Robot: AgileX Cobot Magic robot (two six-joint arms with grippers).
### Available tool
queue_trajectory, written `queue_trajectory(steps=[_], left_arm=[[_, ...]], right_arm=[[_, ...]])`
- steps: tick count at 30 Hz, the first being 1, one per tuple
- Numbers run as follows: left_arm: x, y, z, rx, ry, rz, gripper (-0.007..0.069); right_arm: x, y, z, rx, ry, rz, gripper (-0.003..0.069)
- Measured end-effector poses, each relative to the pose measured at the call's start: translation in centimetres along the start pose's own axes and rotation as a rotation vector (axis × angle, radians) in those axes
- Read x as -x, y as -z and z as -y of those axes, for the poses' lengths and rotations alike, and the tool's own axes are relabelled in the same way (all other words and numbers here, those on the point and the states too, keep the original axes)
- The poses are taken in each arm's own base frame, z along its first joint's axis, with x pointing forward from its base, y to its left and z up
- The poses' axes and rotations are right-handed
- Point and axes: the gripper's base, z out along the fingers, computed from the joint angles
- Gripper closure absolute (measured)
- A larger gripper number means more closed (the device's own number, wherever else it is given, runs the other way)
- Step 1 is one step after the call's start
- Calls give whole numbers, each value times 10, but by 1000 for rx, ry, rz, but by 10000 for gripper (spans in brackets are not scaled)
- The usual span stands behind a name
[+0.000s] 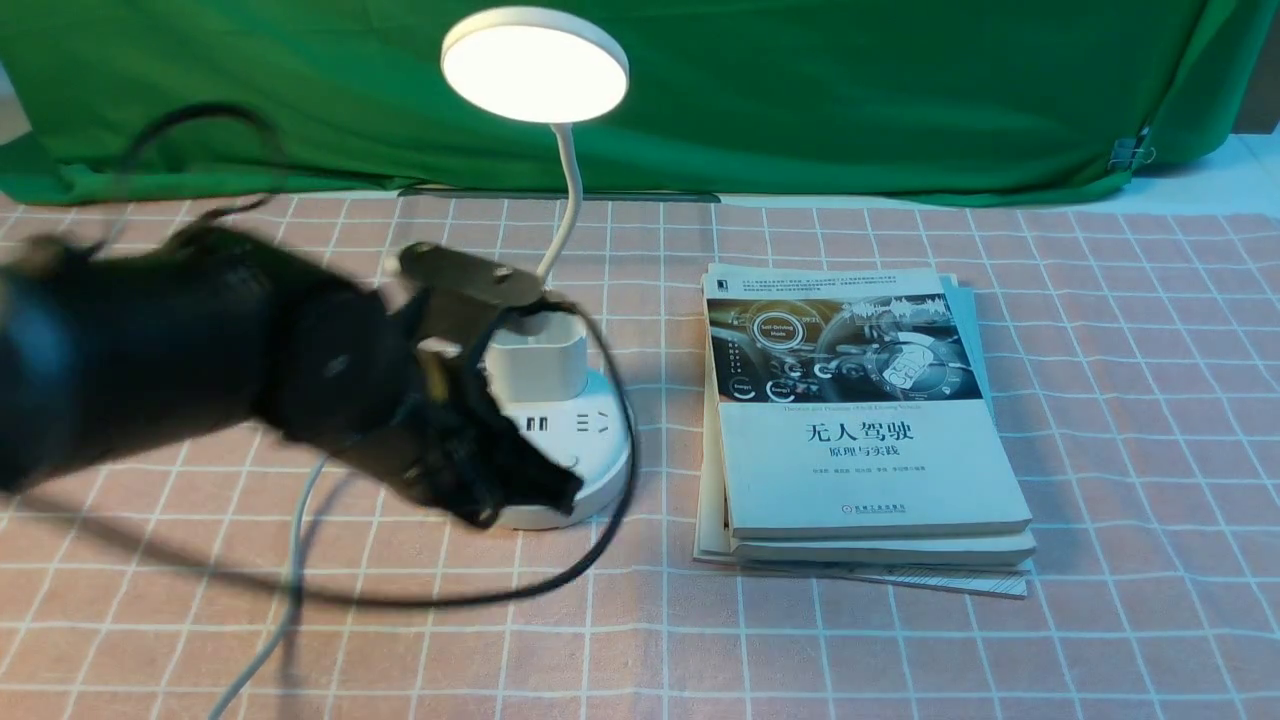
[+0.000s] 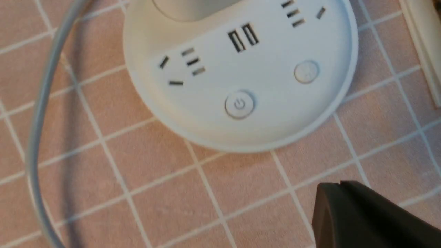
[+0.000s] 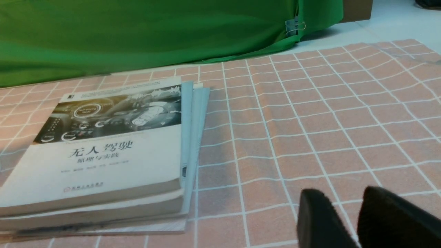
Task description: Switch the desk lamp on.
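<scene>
The white desk lamp stands left of centre, its round disc head (image 1: 535, 65) glowing bright on a thin gooseneck (image 1: 570, 190) above the round base (image 1: 595, 435). In the left wrist view the base (image 2: 262, 79) shows sockets, a power button (image 2: 239, 104) and a second button (image 2: 306, 71). My left gripper (image 1: 565, 490) is shut and empty, its tip at the base's near edge; in the left wrist view it (image 2: 339, 184) hovers over the cloth just short of the base. My right gripper (image 3: 344, 193) is open and empty, well above the cloth, and out of the front view.
A stack of books (image 1: 860, 420) lies right of the lamp and shows in the right wrist view (image 3: 103, 144). The lamp's grey cord (image 1: 290, 580) runs toward the near edge. A black arm cable (image 1: 600, 540) loops round the base. A green cloth (image 1: 800, 100) hangs behind.
</scene>
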Motion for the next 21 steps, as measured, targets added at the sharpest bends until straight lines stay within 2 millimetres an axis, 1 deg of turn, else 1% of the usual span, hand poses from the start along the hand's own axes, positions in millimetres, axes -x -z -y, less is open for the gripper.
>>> queue_trajectory(steps=[1,2,4,5,6,7,8,10,11,12,13,14,16,19,21], left_arm=[[-3,12,0,-6,16,37,603],[-12,28,-1,-13,38,88,603],[-20,52,-1,-26,61,166,603],[-24,70,-1,-36,71,228,603],[-29,81,-2,-42,76,262,603],[-36,97,-2,-52,78,317,603],[-42,109,-3,-59,78,359,603],[-51,126,-3,-69,76,420,603],[-60,140,-4,-76,75,464,603],[-65,146,-5,-80,74,487,603],[-66,148,-5,-81,74,493,603],[-75,158,-5,-87,73,527,603],[-85,169,-6,-95,70,573,603],[-97,188,-7,-109,67,658,603],[-101,196,-8,-111,62,698,603]], right_arm=[[0,0,0,0,0,0,418],[0,0,0,0,0,0,418],[0,0,0,0,0,0,419],[0,0,0,0,0,0,419],[0,0,0,0,0,0,419],[0,0,0,0,0,0,419],[0,0,0,0,0,0,419],[0,0,0,0,0,0,419],[0,0,0,0,0,0,419],[0,0,0,0,0,0,419],[0,0,0,0,0,0,419],[0,0,0,0,0,0,419],[0,0,0,0,0,0,419],[0,0,0,0,0,0,419],[0,0,0,0,0,0,419]])
